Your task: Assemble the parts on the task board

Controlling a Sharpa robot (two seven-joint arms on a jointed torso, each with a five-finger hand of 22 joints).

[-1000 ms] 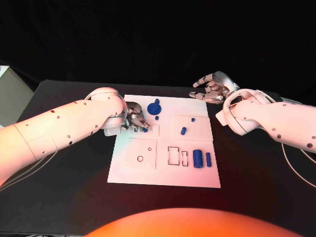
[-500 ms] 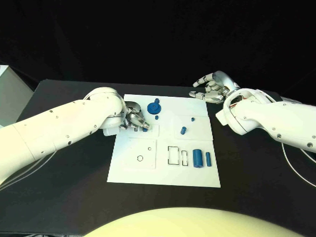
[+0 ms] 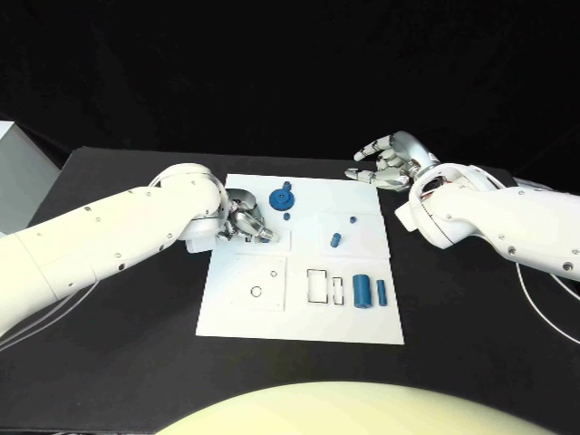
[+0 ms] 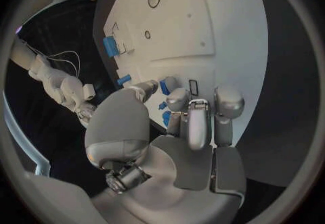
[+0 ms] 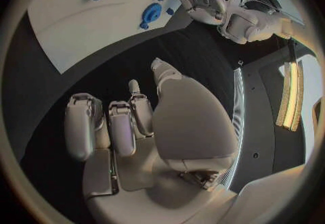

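The task board [image 3: 304, 308] lay mid-table, blue parts on it, a gear-like part [image 3: 284, 198] near its far edge. The left hand [image 3: 245, 221] hovered over the board's left edge, fingers curled around a small blue part [image 4: 167, 86]. Off the board's far right corner, the right hand [image 3: 392, 163] hovered, fingers loosely spread, holding nothing.

A black table [image 3: 133, 362] stands against a dark backdrop [image 3: 290, 72].

Left robot hand [image 3: 247, 225] rose slightly over the task board [image 3: 304, 317]; fingers stayed curled.

black table [image 3: 120, 362] — white task board [image 3: 304, 317] on it
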